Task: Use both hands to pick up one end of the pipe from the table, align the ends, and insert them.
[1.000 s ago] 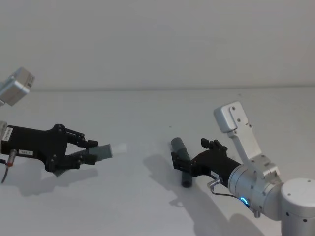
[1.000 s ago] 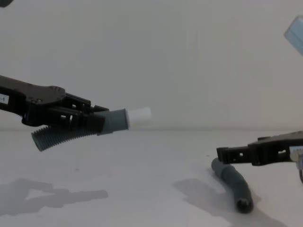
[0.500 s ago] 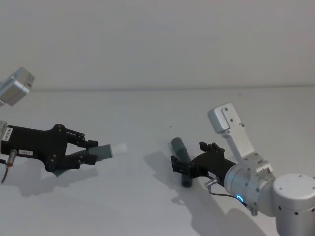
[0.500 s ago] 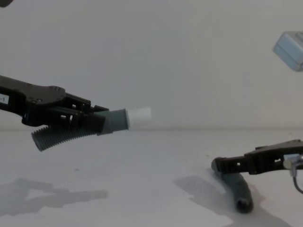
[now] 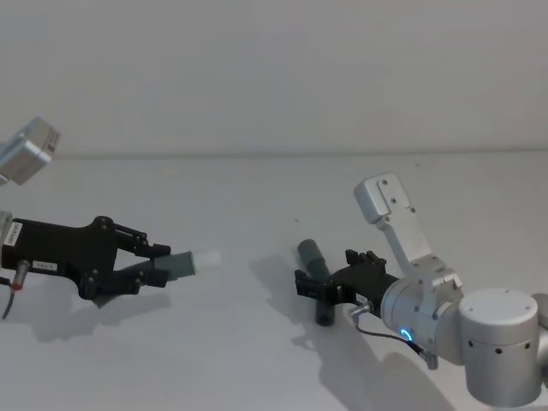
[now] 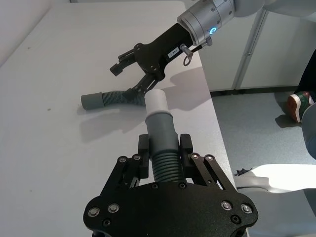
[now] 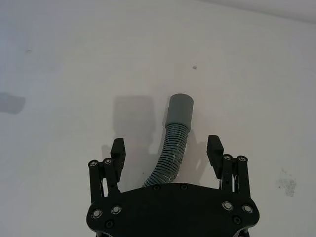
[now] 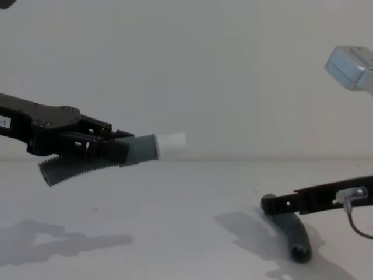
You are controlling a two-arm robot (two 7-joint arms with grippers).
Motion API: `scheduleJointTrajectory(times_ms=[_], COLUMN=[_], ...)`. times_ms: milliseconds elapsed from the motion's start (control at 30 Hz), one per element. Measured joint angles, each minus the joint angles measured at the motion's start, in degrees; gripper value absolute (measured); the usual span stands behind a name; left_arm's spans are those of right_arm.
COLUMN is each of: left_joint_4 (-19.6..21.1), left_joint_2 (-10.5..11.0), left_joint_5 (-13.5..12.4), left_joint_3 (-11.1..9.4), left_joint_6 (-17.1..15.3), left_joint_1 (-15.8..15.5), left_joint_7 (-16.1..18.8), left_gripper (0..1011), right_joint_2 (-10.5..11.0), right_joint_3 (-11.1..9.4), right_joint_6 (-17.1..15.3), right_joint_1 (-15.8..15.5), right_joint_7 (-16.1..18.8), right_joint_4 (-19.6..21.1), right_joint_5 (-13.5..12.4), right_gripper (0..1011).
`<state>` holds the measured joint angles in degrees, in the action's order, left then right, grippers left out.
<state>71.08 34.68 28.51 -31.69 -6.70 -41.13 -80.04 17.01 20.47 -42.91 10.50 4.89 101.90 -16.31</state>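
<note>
My left gripper hovers above the table at the left, shut on a ribbed grey pipe piece. Its white-tipped end points toward the right arm. The second pipe piece lies flat on the table at the right. My right gripper is low over it and open. One finger stands on each side of the ribbed middle, and neither touches it.
The table's edge runs close beside the right arm in the left wrist view. Beyond it are grey floor, pale cabinet fronts and a person's shoe. Bare white tabletop lies between the two grippers.
My right gripper has come down and slid forward, so its open fingers now straddle the lying pipe piece. The left gripper and its held piece have stayed still.
</note>
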Motion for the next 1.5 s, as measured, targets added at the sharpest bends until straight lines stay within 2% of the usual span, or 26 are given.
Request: scheduleJointTrajectory(times_ms=[567,1300,1400,1500], left_joint_4=[0.0,0.0,0.0,0.0], left_joint_2=[0.0,0.0,0.0,0.0], left_joint_5=[0.0,0.0,0.0,0.0], left_joint_3=[0.0,0.0,0.0,0.0], left_joint_6=[0.0,0.0,0.0,0.0], left_joint_1=[0.0,0.0,0.0,0.0], left_joint_7=[0.0,0.0,0.0,0.0], left_gripper=[334,334,334,334], right_joint_2=[-1.9,-3.2,-3.3,-3.4], right_joint_3=[-0.4,0.1,0.1,0.0], right_joint_6=[-4.0,-5.1,-5.2,-5.2], right_joint_1=[1.9,4.3,4.5,4.6], right_joint_7=[-0.5,0.7,0.8,1.0], right_joint_4=[-2.4,-6.2,-6.5,-6.8], right_joint_5=[0.1,1.0,1.1,1.2], right_gripper=[1004,1004,978,881])
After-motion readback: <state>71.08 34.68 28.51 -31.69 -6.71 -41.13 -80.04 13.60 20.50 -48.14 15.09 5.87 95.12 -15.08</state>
